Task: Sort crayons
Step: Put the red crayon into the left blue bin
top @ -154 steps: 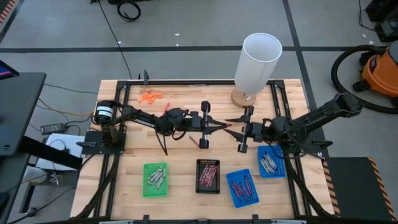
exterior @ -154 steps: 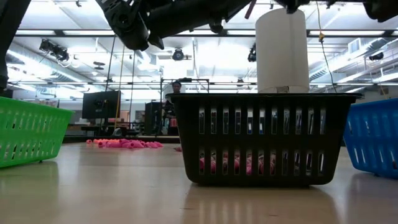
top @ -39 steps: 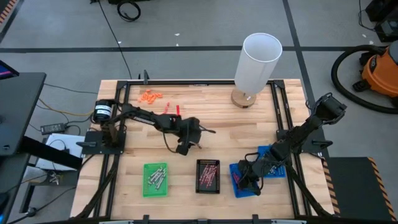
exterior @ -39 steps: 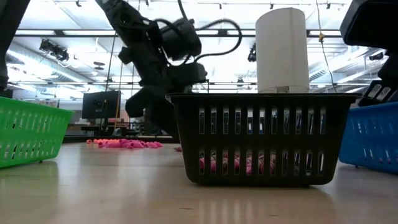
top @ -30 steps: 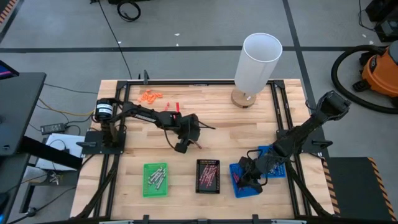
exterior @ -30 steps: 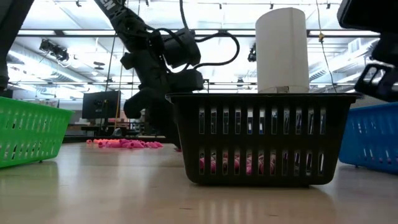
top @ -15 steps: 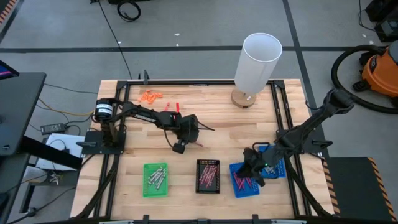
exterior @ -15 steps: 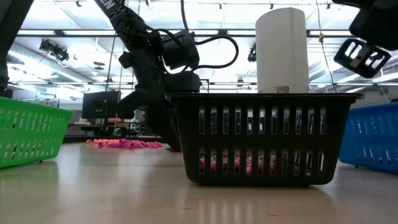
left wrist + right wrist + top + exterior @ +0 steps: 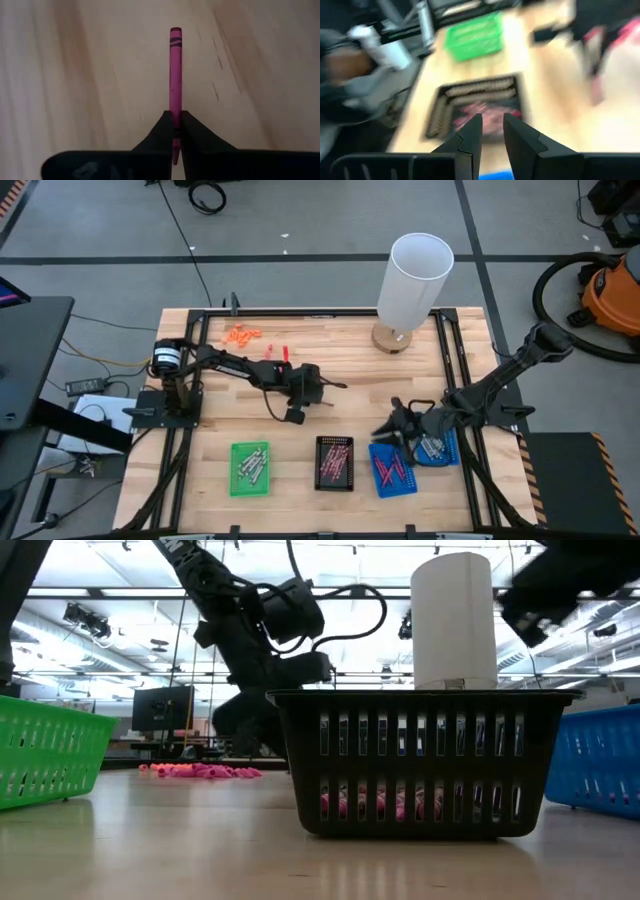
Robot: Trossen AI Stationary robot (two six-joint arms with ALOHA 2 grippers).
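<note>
Magenta wax shows between your left gripper (image 9: 175, 131) fingers: they are pinched tight on one pink crayon (image 9: 175, 75), which lies flat on the bare wooden table (image 9: 350, 370) and points straight out ahead of the wrist. From above, that gripper (image 9: 296, 414) sits near the middle of the table, behind the row of trays. Your right gripper (image 9: 490, 131) has its fingers a narrow gap apart with nothing between them; from above it hangs (image 9: 392, 428) over the near right part of the table, just behind the blue tray (image 9: 392, 476) that holds pink and dark crayons. A second blue tray (image 9: 438, 448) sits beside it, largely covered by the arm, a black tray (image 9: 334, 462) of pinkish crayons stands in the middle, and a green tray (image 9: 250, 468) of grey ones to its left. A small heap of orange-pink crayons (image 9: 240, 335) lies unsorted at the far left of the table, and a tall white cylinder (image 9: 414, 280) stands at the far edge. You look to be at the pick-up step with the left arm. Next, lift the crayon clear of the wood without letting it twist in the pinch, then hold it out toward the right gripper, to hand it over in mid-table.
</note>
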